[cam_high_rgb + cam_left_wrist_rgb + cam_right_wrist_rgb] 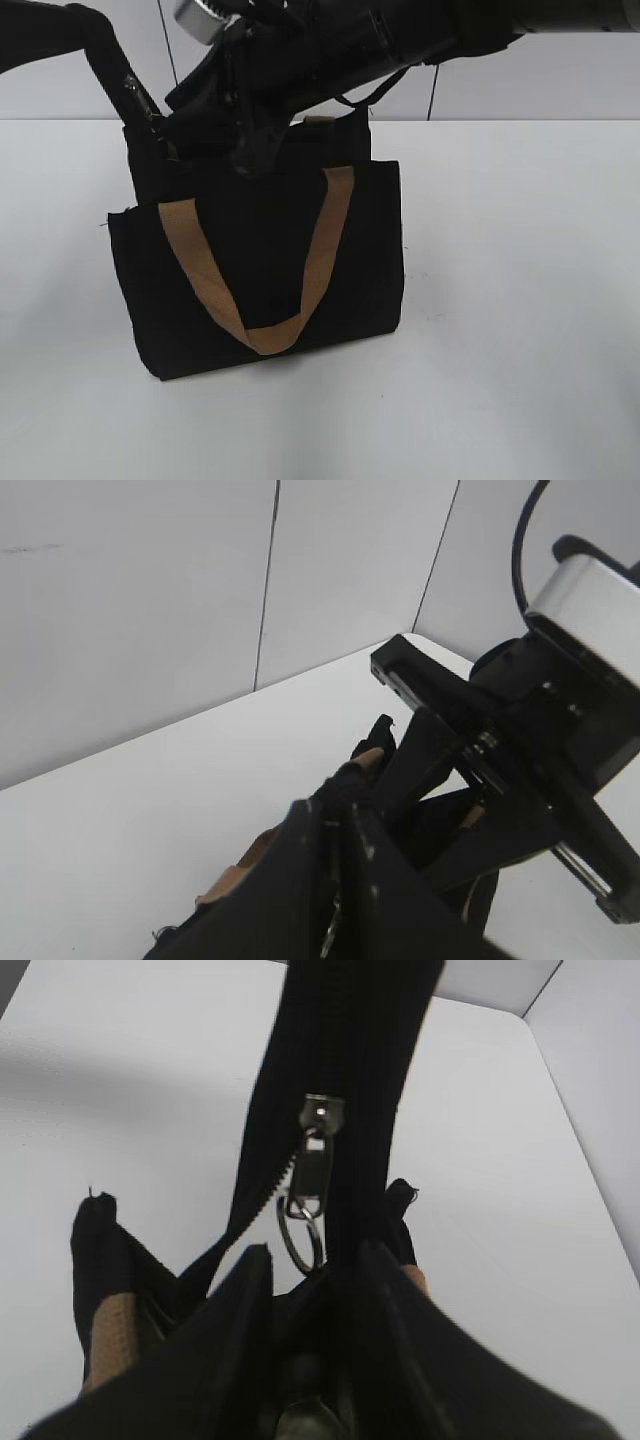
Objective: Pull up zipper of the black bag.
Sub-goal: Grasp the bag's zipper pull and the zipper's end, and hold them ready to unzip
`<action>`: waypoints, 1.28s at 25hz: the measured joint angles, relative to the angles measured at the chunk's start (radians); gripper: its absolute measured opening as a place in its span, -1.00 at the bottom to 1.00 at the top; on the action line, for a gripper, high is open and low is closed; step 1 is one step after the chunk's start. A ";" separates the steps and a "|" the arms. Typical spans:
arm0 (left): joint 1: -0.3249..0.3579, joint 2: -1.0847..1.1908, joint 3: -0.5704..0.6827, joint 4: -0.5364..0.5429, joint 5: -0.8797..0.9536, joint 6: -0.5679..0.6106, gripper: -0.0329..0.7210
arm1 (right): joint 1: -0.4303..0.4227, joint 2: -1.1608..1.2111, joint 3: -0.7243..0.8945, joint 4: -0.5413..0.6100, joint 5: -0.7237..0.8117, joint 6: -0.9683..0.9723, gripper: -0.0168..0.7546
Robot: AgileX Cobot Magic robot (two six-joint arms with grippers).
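Observation:
The black bag (260, 270) stands upright on the white table, with a tan handle (320, 250) hanging over its front. My left gripper (150, 125) is at the bag's top left end; in its wrist view the jaws (340, 820) are shut on black bag fabric (375, 742). My right gripper (255, 155) reaches across to the top rim. In the right wrist view the zipper (345, 1050) runs away from the jaws (310, 1265). Its silvery slider (318, 1145) and ring pull (300, 1230) hang toward them, and the ring's lower end goes in between the fingers. The zipper lies split open nearer the jaws.
The white table (520, 300) spreads around the bag, with a pale wall behind it. The right arm (520, 740) crosses close above the bag and fills the right of the left wrist view. A second tan handle (110, 1335) shows beside the jaws.

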 joint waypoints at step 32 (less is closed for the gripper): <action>0.000 0.000 0.000 0.003 0.006 0.000 -0.85 | 0.000 0.027 0.000 0.081 -0.003 -0.066 -0.96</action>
